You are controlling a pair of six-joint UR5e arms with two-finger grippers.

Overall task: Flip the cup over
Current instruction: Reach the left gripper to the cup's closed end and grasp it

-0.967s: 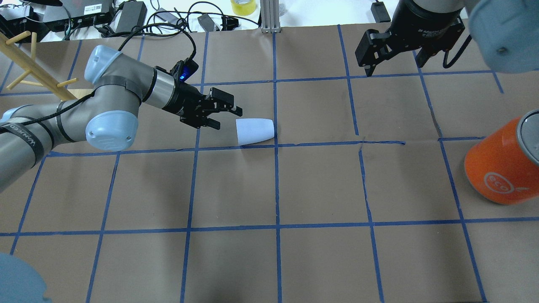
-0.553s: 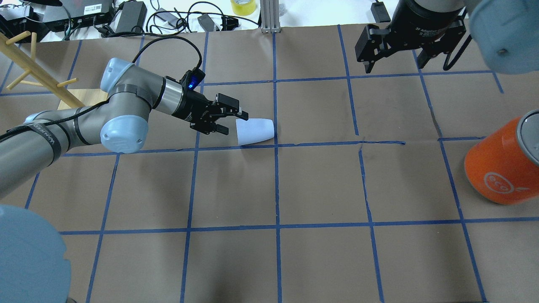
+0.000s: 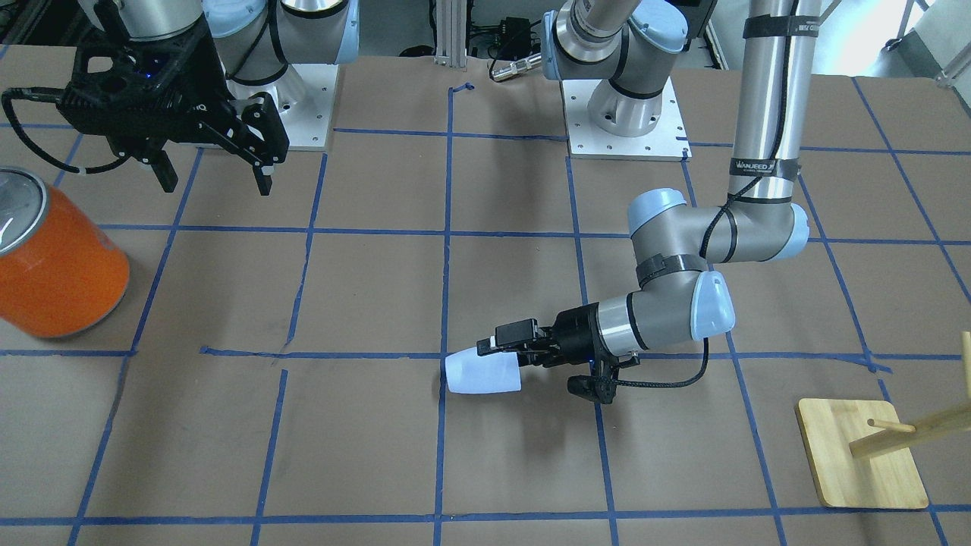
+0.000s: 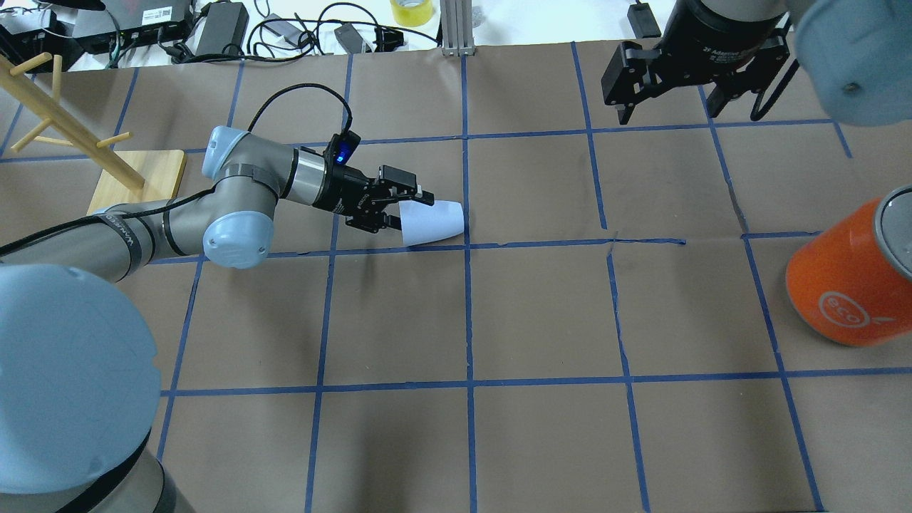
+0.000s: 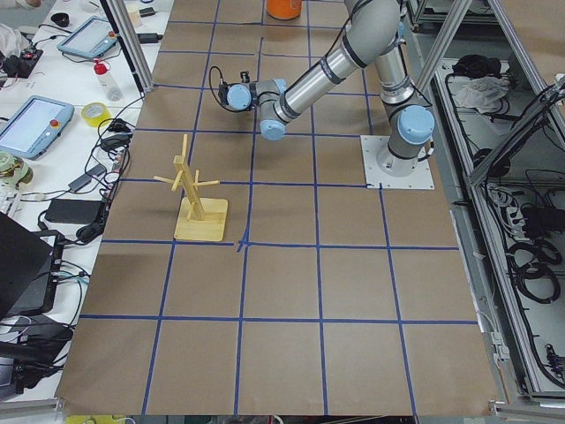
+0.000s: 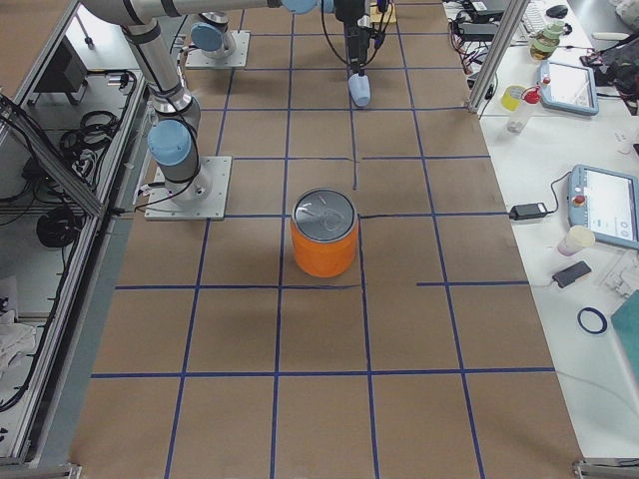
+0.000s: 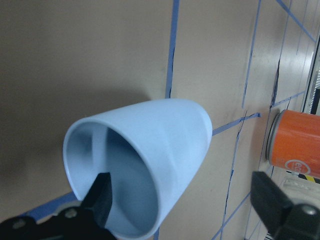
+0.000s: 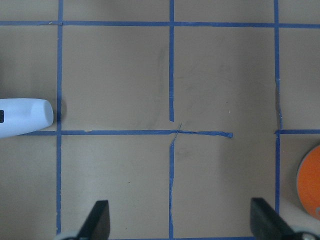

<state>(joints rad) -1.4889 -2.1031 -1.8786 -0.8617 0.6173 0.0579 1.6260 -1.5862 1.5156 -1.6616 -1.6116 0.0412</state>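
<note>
The pale lavender-blue cup (image 4: 436,221) lies on its side near the table's middle, mouth toward my left arm. It also shows in the front view (image 3: 479,374), the left wrist view (image 7: 165,135) and the right wrist view (image 8: 25,117). My left gripper (image 4: 410,211) is open at the cup's mouth. In the left wrist view one finger (image 7: 102,200) is inside the mouth and the other finger (image 7: 272,205) is outside the wall. My right gripper (image 4: 687,107) is open and empty, high over the far right of the table, away from the cup.
A large orange canister (image 4: 848,274) with a silver lid stands at the right edge. A wooden peg rack on a square base (image 4: 135,182) stands at the far left behind my left arm. Cables and boxes lie beyond the table's far edge.
My left gripper has moved right, from short of the cup up to its mouth, with one finger now inside the rim. The cup has not moved. The right gripper has barely shifted.
</note>
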